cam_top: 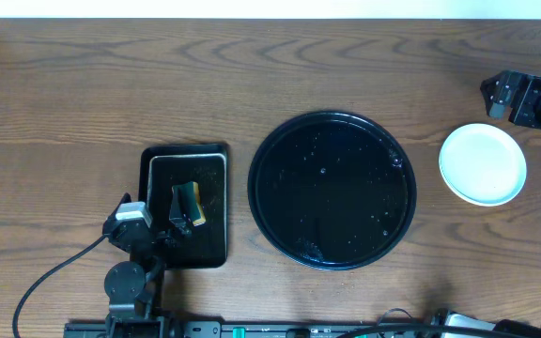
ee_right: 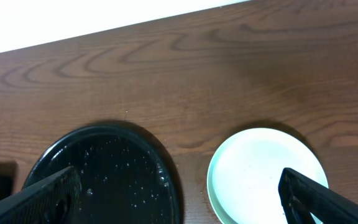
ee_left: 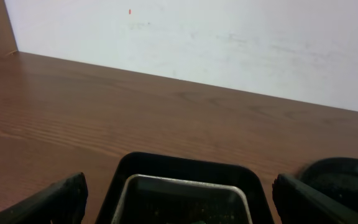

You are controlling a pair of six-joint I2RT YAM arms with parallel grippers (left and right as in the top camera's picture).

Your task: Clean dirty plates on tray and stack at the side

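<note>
Left gripper and right gripper both gape empty, while the plates look stacked on the table just right of the empty tray: light, stiff, glossy, likely slippery, best pinched across the rim.

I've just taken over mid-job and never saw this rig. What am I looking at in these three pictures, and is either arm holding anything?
A two-armed robot works at a wooden table. One picture looks straight down; the other two come from wrist cameras, each showing its own black fingers at the bottom corners. The round black tray holds no plates. Pale plates sit beside it on the wood; a sponge lies in the rectangular tray. The left gripper and right gripper are both open, holding nothing.
</note>
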